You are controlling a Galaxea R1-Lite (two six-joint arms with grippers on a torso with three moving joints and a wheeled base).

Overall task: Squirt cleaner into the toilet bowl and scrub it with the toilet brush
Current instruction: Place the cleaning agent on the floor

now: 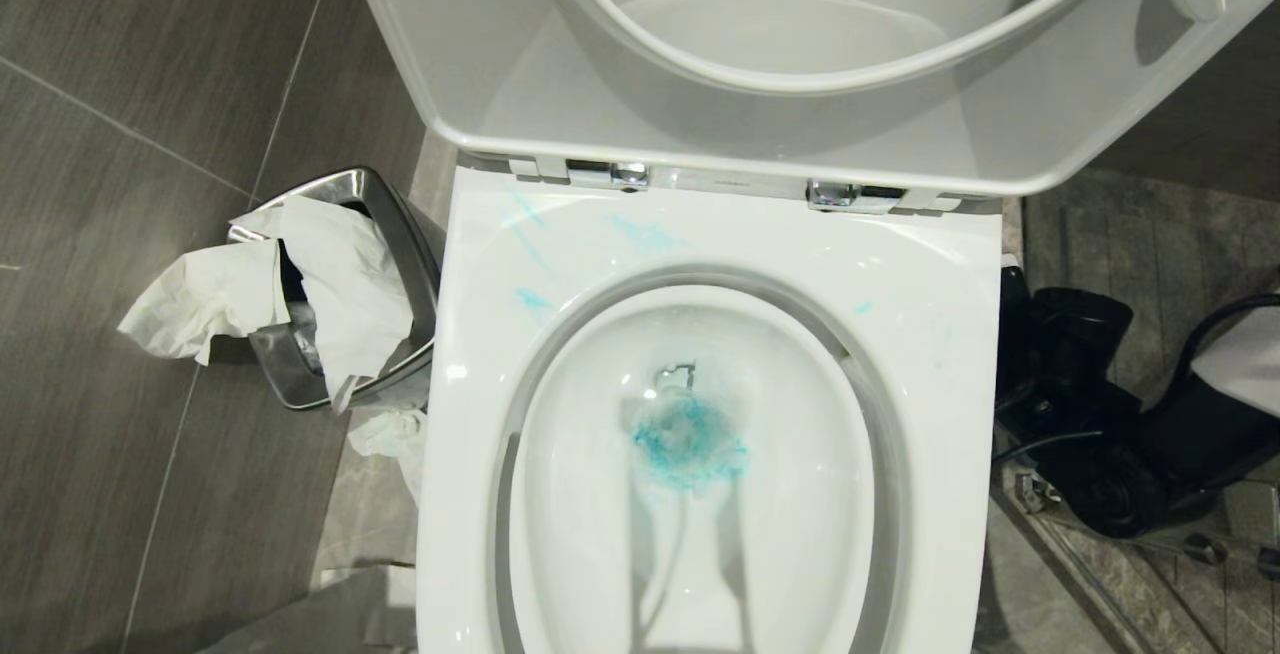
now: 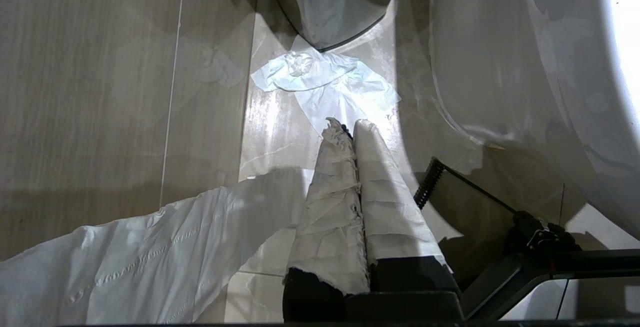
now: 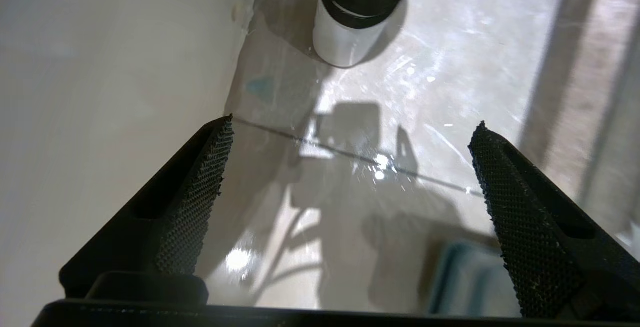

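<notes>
Half done: cleaner [image 1: 688, 444] already tints the toilet bowl [image 1: 930, 334] water and smears its rim; scrubbing looks unstarted, no brush visible. Right tool [image 3: 350, 167] wide, empty, above floor; left tool [image 2: 350, 134] closed, empty.

- The left tool [image 2: 347, 129] has two long tapered fingers [image 2: 330, 207] wrapped in creased, wrinkled white paper-like covering, torn at the tips.
- Their bases sit in a black housing [image 2: 370, 297]; beside it a black bracket [image 2: 540, 247] has a ribbed edge and a thin dark cable.
- The right tool [image 3: 352, 129] has two black wedge-shaped fingers [image 3: 200, 207], each with a finely knurled, diamond-textured inner pad and a long slot in its outer side.
- A black bar spans the base of the right tool.
- In the head view, a black arm segment [image 1: 1080, 404] has glossy rounded casings, a black cable, and silver screws.
</notes>
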